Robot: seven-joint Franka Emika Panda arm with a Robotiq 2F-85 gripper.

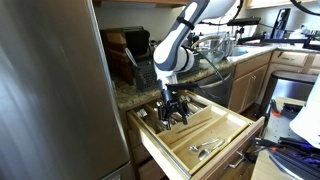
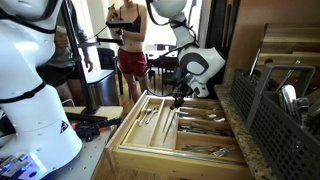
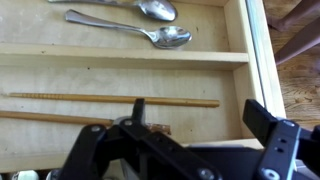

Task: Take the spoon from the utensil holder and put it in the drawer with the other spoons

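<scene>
Wrist view shows the drawer [image 3: 150,60] pulled out beneath the arm, its long wooden dividers splitting it into lengthwise compartments so that each kind of cutlery lies flat and parallel. Both exterior views confirm that the drawer stands fully open below the stone counter [image 1: 128,92], which gives the arm room to reach in from above.

On the counter, the utensil holder [image 2: 285,115] is a black basket with openwork grid sides; it holds its contents upright, handles down, so that they can be lifted straight out. Silvery utensil heads show above its rim, but at this resolution the spoon named in the task cannot be singled out with confidence among them.

The gripper [image 3: 200,135] hangs low over the drawer, well apart from the holder, with its jaws spread wide and nothing between them. It is released, not grasping.

The other spoons [image 3: 150,25] lie in the far compartment in the wrist view: slim polished metal, oval bowls, thin tapering handles, laid lengthwise. Two long wooden sticks [image 3: 110,100], probably chopsticks, occupy the compartment directly under the gripper.
</scene>
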